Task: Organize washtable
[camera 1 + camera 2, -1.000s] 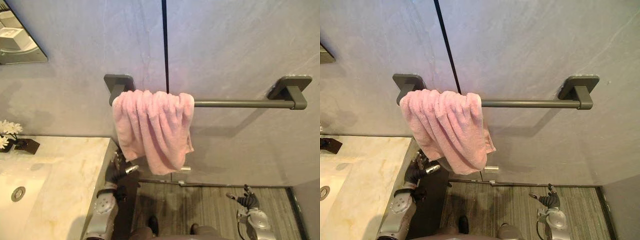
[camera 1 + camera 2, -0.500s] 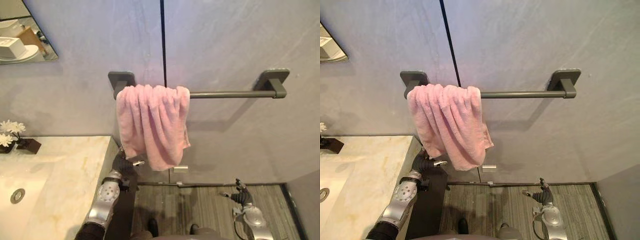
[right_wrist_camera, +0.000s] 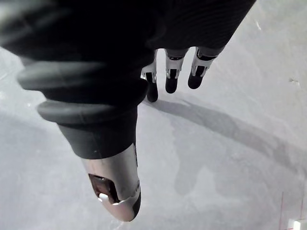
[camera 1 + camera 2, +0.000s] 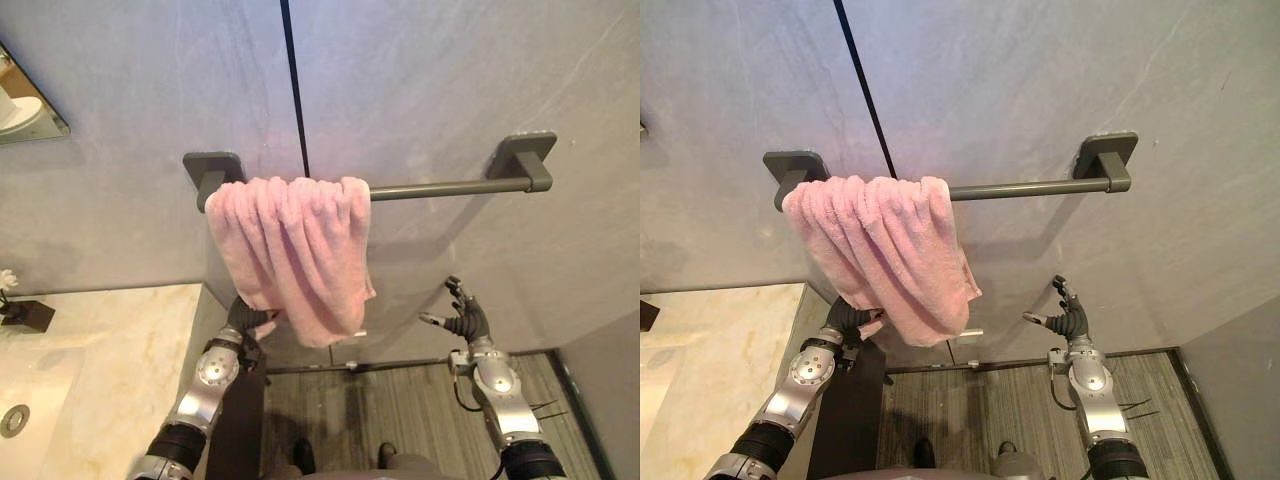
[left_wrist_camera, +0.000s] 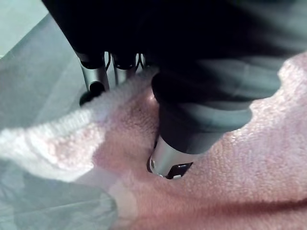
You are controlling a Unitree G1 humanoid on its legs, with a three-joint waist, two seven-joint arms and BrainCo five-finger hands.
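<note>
At the far left of the bench [image 4: 110, 350] we see a small dark pot [image 4: 27, 315] with a white flower [image 4: 6, 279] in it. Nearer lies the sink basin [image 4: 40, 375], with its round drain [image 4: 13, 420] in the bottom.

The pink towel [image 4: 295, 250] hangs bunched over the left end of the grey towel bar [image 4: 440, 187], right up against the left bracket. From the towel's right edge the bar runs uncovered to the right bracket.

Our left hand [image 4: 245, 318] is at the towel's lower left corner, just past the bench's right edge. In the left wrist view its thumb [image 5: 180, 143] presses the cloth from one side with the fingers [image 5: 95, 76] behind the fold, so it pinches the towel.

Our right hand [image 4: 465, 320] is raised to the right of the towel and below the bar, well apart from the cloth. Its fingers [image 3: 172, 79] are straight and spread, holding nothing, close to the grey wall [image 4: 450, 80]. Open wall lies between the towel and this hand, above the striped floor [image 4: 400, 400].
</note>
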